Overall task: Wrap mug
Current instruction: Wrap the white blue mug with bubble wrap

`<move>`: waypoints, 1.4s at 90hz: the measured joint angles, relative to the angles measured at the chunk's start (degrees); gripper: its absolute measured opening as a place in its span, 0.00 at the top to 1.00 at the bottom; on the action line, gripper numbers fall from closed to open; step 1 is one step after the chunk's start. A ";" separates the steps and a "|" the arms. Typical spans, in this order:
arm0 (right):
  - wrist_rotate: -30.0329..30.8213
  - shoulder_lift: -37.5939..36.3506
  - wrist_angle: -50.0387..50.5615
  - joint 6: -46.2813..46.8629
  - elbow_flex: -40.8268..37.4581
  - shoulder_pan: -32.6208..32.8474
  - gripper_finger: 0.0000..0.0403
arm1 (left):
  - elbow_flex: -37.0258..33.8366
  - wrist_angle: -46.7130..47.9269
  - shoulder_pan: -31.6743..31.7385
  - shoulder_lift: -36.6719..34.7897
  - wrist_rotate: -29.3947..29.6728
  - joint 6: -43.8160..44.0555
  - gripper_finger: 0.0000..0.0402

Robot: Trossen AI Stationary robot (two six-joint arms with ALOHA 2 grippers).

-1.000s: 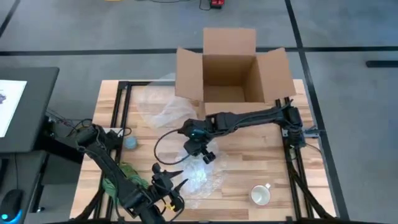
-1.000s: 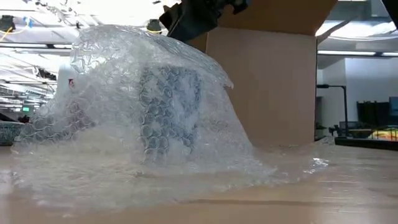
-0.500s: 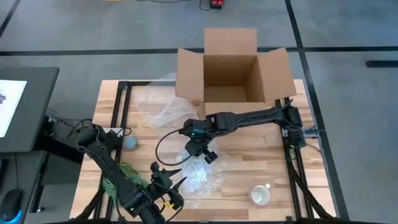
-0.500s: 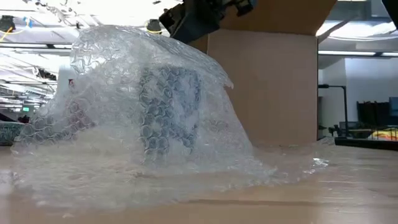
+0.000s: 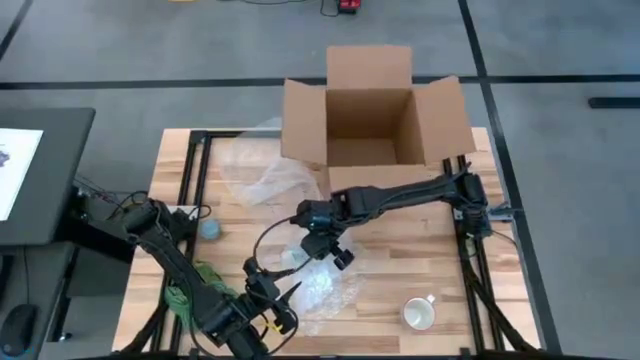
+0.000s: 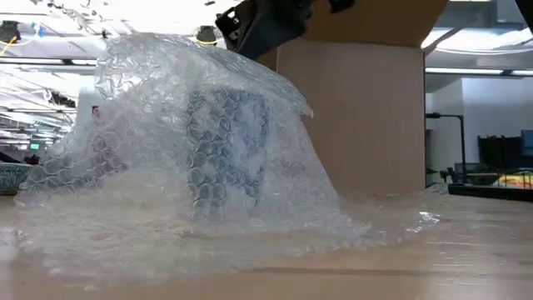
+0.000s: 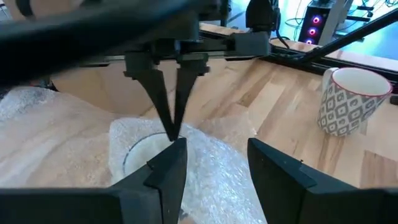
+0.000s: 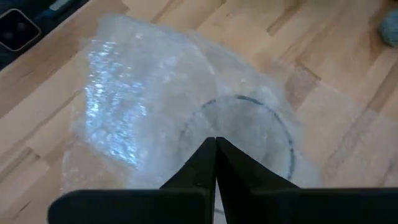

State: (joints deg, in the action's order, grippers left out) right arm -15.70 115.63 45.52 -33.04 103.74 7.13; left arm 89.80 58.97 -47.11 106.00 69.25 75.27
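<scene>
Patterned mug (image 6: 226, 142) upright, draped under bubble wrap (image 6: 166, 192)

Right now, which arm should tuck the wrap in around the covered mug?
Probably right: the right tool, shut, hangs directly over the clear bubble wrap draped on the patterned mug. The left tool, open, sits beside it.

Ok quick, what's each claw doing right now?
Left claw: open, empty, beside the bubble wrap.
Right claw: shut, tips over the covered mug.
</scene>
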 joint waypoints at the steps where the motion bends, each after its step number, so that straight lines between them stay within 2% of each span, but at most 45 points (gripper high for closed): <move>1: 0.00 0.00 -0.13 0.01 0.00 0.13 1.00 | 0.00 -0.01 0.09 0.00 0.00 0.13 0.63; 21: -2.75 0.00 -3.07 4.56 0.00 1.93 1.00 | 0.00 -0.39 0.28 0.00 0.04 -0.16 0.63; 36: -3.84 3.51 -4.61 5.99 -0.11 2.24 1.00 | 0.00 -1.25 0.26 0.00 0.00 -0.40 0.63; 65: -5.59 9.14 -6.48 6.44 0.35 -0.88 1.00 | -0.03 -2.16 0.26 0.00 -0.02 -0.59 0.63; 126: -5.80 6.91 1.03 4.23 5.95 -2.50 1.00 | -0.02 -3.08 0.30 0.00 -0.28 -1.12 0.63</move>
State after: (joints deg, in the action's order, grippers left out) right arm -21.50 122.54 46.55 -28.80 109.70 4.64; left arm 89.78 55.89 -46.81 106.00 68.97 74.15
